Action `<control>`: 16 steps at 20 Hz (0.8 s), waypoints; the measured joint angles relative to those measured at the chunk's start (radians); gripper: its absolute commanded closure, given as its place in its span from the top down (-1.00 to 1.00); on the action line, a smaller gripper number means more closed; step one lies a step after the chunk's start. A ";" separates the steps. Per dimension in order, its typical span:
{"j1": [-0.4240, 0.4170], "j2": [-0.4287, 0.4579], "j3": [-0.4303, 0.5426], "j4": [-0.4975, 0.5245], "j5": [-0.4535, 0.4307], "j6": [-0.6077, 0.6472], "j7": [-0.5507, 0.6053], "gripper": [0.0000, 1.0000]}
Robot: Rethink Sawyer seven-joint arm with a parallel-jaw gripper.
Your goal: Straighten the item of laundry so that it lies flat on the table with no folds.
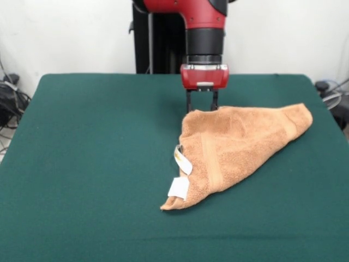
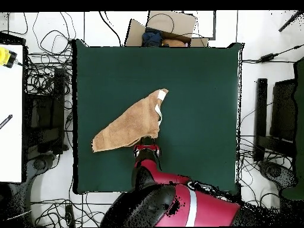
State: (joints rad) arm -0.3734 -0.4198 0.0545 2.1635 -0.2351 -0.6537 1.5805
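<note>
Roughly: towel [image 1: 240, 143] folded into a triangular wedge, lying on the tabletop [image 1: 92, 164] directly below and in front of the jaws, its nearest corner right at the fingertips. Long point trailing off to one side, blunt end with two white tags [image 1: 181, 173] on the side away from the jaws. Woven band [image 1: 211, 164] visible across the top layer.

Handling, as a guess: soft terry, light, limp, no stiffness to speak of. Will drape and drag rather than slide cleanly; nap likely to cling to the felt-like tabletop cover. Not fragile, not slippery. Top layer probably peels off the lower one if lifted by one corner only.

Grip point: a free corner or hem edge of the upper layer, pinched thin. Corner at the fingertips looks like the obvious candidate; tag end a second option. Grabbing mid-fold risks taking both layers and just moving the bundle.

Gripper [image 1: 202, 108]: two dark fingers pointing down at a tilt, visibly spread, tips at or just behind the towel edge. Looks released, nothing clamped. Cannot confirm contact with the cloth.

Hard to read:
- fingertips cut off behind the towel's raised edge in front view
- overhead: arm covers the gripper [image 2: 146, 146] and the towel corner under it
- number of layers and where the hidden edges run: not visible
- underside fold line: not visible
</note>
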 measured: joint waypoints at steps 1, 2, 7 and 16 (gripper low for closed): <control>0.001 0.002 0.000 0.000 0.000 -0.004 0.000 1.00; 0.002 0.003 0.000 0.000 0.000 -0.015 0.000 -1.00; 0.006 0.003 -0.001 0.000 0.000 -0.044 0.000 -1.00; 0.020 0.003 -0.005 -0.002 0.000 -0.180 0.000 -1.00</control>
State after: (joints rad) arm -0.3536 -0.4168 0.0493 2.1615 -0.2349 -0.8334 1.5805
